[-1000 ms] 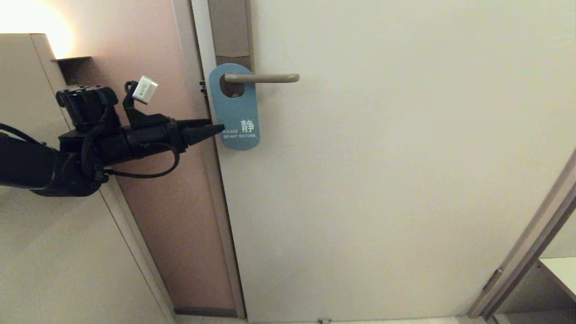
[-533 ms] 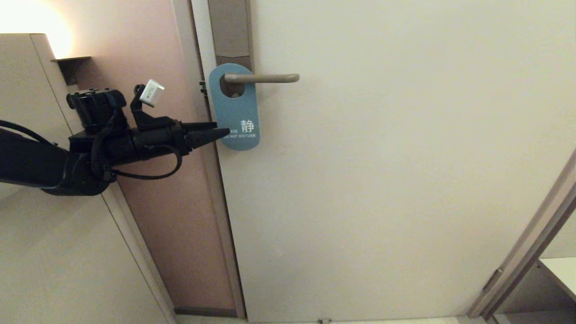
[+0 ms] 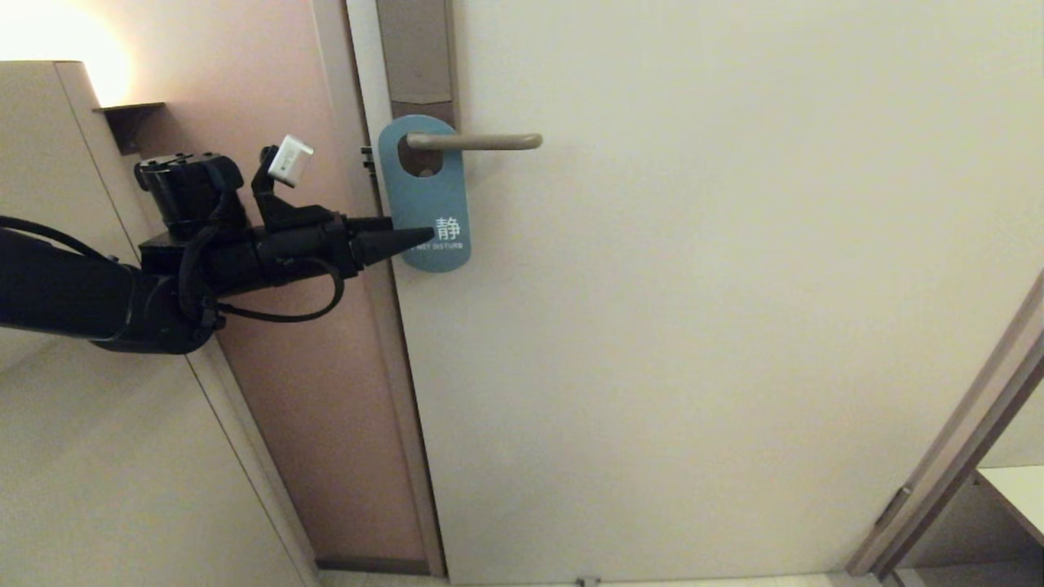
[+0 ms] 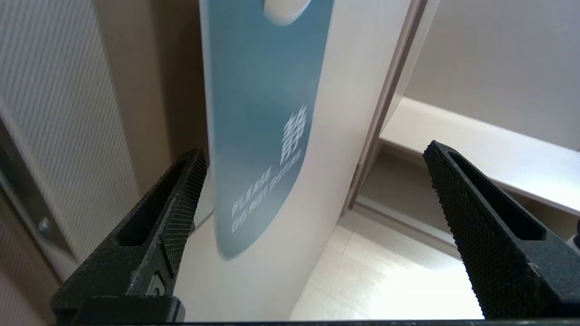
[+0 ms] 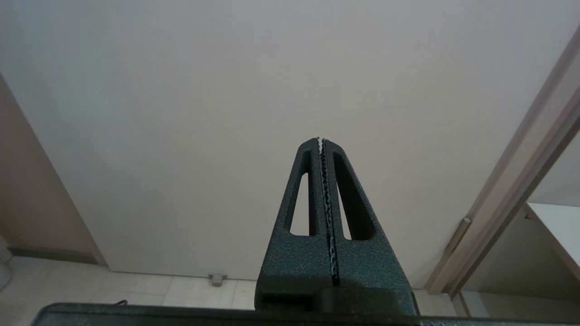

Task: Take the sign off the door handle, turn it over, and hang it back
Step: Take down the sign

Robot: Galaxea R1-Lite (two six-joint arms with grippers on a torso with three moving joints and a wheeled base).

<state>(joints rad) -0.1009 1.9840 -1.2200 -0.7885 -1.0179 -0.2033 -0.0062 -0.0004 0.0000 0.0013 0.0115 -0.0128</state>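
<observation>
Head view showed the sign (image 3: 427,196) hanging blue-face-out on the door handle (image 3: 477,141); the left gripper (image 3: 412,235) stood wide open at its lower edge, holding nothing.

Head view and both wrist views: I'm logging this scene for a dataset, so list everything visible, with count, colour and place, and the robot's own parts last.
sign: one, blue face with white lettering outward, hanging from the door handle.
door handle: one, beige-bronze lever, horizontal, through the sign's hole.
backplate: one, brown, tall, behind the handle's root.
door: one, off-white, fills most of the head view.
door frame: one, pale, left of the door.
wall: one, pinkish, left of the frame.
floor: pale tiles, below the door.
left gripper: one, black, open, its tips at the sign's lower left edge.
right gripper: one, black, shut, empty, pointing at the door low down.
</observation>
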